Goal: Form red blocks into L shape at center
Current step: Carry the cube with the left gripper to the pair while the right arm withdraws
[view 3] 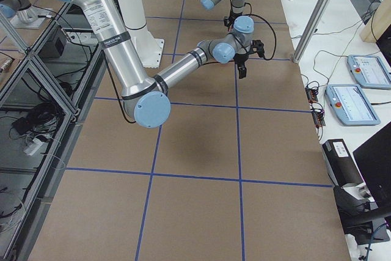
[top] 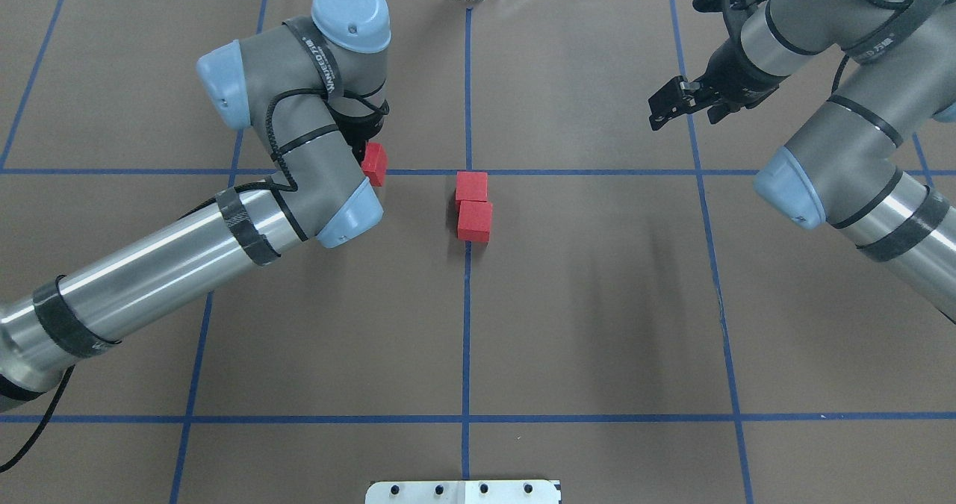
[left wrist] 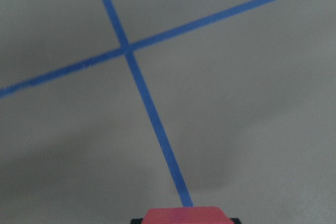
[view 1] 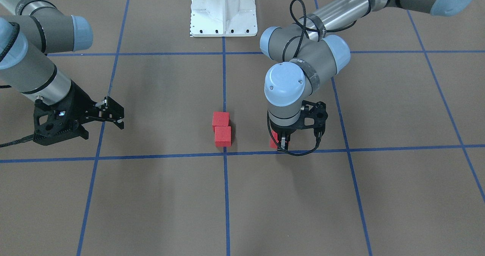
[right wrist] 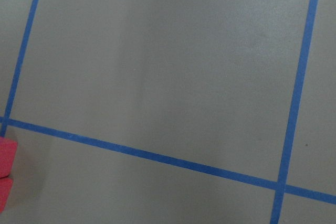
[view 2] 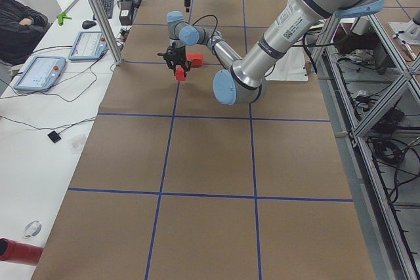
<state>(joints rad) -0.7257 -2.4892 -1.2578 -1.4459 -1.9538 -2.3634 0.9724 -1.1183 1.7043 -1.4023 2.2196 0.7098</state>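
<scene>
Left gripper (view 1: pixel 282 144) clamps one sharp-edged matte red cube (top: pixel 375 164); right gripper (view 1: pixel 104 130) gapes over brown board (view 1: pixel 159 96)

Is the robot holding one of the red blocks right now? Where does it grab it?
Yes. The left gripper pinches one red block by its opposite sides. The right gripper is open and holds nothing.

Both arms are silver tubes joined by grey housings with pale blue round caps, and black tape bands wrap the tubes. On the left arm (view 1: pixel 291 85), the cap just above the left gripper (view 1: pixel 282 144) shows two small screws, and a black cable (view 1: pixel 299 154) loops around that black gripper. The right arm (view 1: pixel 34 74) carries the right gripper (view 1: pixel 104 129), black and skeletal, with a small lit spot behind its fingers.
</scene>
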